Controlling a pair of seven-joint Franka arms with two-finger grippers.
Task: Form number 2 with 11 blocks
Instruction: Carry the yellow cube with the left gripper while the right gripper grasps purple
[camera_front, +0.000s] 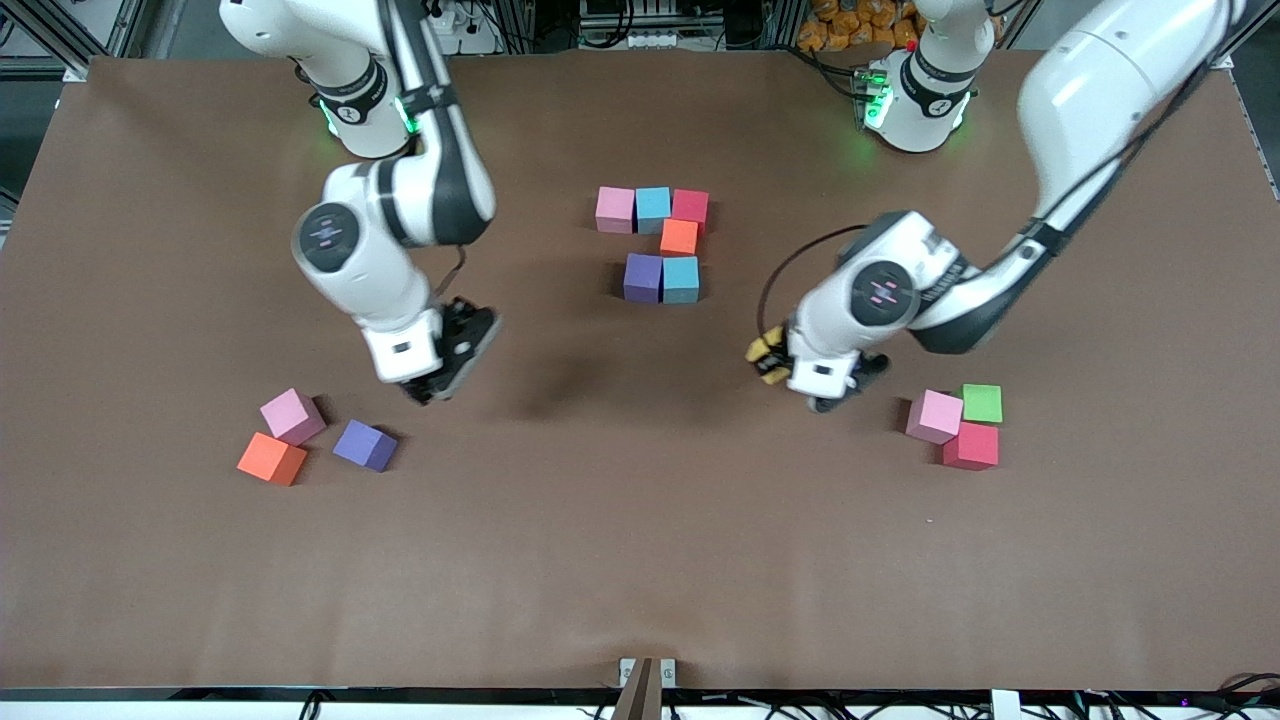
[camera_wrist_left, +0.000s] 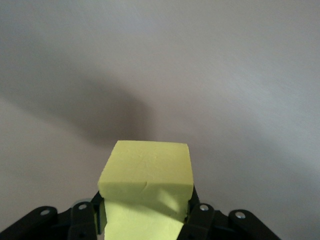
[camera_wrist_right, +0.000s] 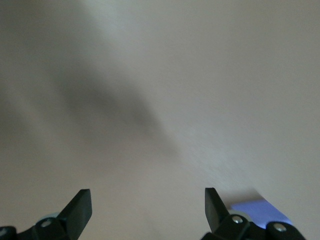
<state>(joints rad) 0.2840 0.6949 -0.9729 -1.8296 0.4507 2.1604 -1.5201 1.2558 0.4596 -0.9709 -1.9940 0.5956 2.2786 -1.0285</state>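
Note:
Six blocks form a partial figure mid-table: a row of pink (camera_front: 615, 208), blue (camera_front: 653, 208) and red (camera_front: 690, 207), orange (camera_front: 679, 237) just nearer, then purple (camera_front: 643, 277) and blue (camera_front: 681, 279). My left gripper (camera_front: 770, 366) (camera_wrist_left: 145, 212) is shut on a yellow block (camera_front: 760, 350) (camera_wrist_left: 147, 177), in the air over bare table between that figure and a loose pink block (camera_front: 934, 415). My right gripper (camera_front: 432, 388) (camera_wrist_right: 146, 205) hangs open and empty over the table beside a loose purple block (camera_front: 364, 445) (camera_wrist_right: 257, 212).
Toward the right arm's end, a pink block (camera_front: 292, 415) and an orange block (camera_front: 271, 459) lie by the purple one. Toward the left arm's end, a green cube (camera_front: 982, 403) and a red block (camera_front: 971, 446) touch the loose pink one. A brown mat (camera_front: 640, 560) covers the table.

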